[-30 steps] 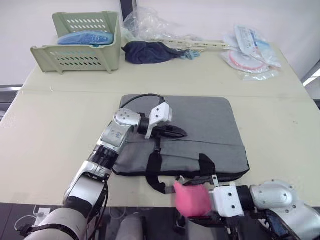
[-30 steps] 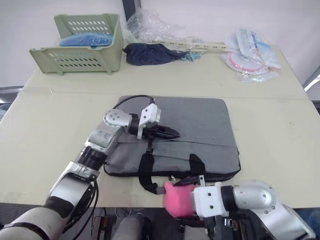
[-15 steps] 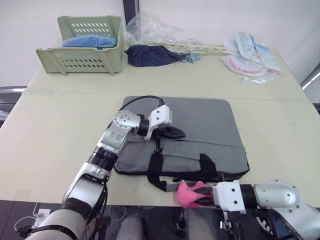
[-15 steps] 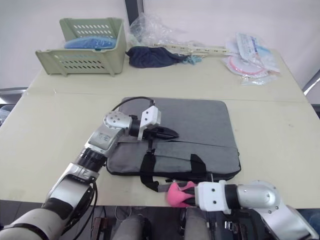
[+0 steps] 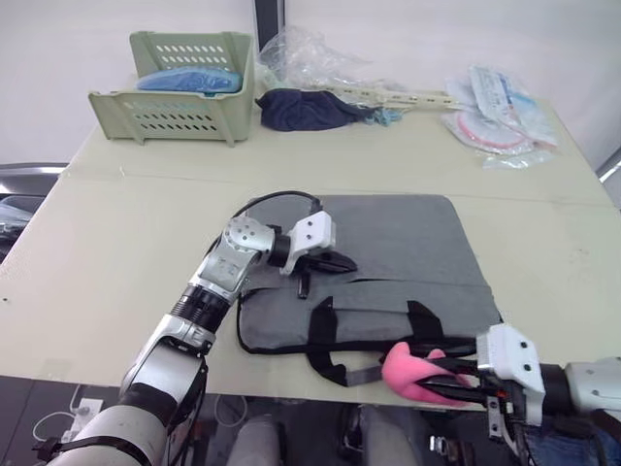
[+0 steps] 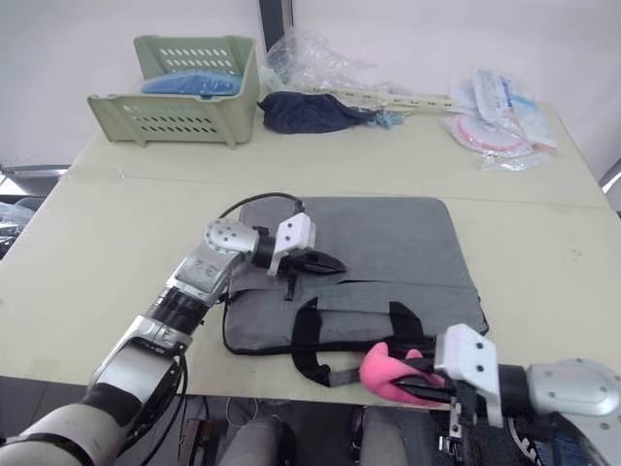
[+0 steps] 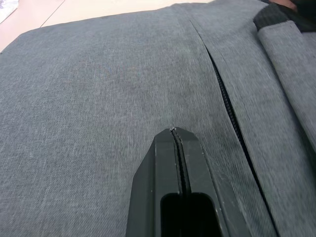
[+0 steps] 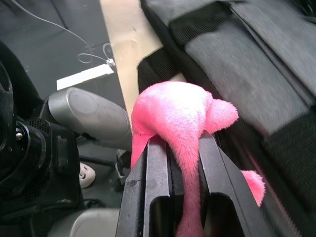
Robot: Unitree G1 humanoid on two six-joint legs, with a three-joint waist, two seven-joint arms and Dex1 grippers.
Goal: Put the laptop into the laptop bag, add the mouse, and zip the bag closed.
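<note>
Beige table (image 5: 116,243): my left gripper (image 5: 335,262) pressed together on laptop bag (image 5: 408,243); right gripper (image 5: 448,377) pinching pink plush charm (image 5: 412,372).

A cream table (image 5: 116,252) stands against a white wall (image 5: 58,58), with a dark vertical post (image 5: 267,15) behind.

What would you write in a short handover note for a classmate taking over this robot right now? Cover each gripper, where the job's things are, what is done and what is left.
Left gripper: shut, empty, resting on the bag beside its pocket zip.
Right gripper: shut on the pink plush charm at the table's near edge, beside the bag's handles.
Bag: flat on the table, handles toward the robot.
Laptop and mouse: I cannot see either on the table, and cannot tell whether they are inside.
Done: unclear.
Left: confirm laptop and mouse are in, check the zip is fully closed.
</note>
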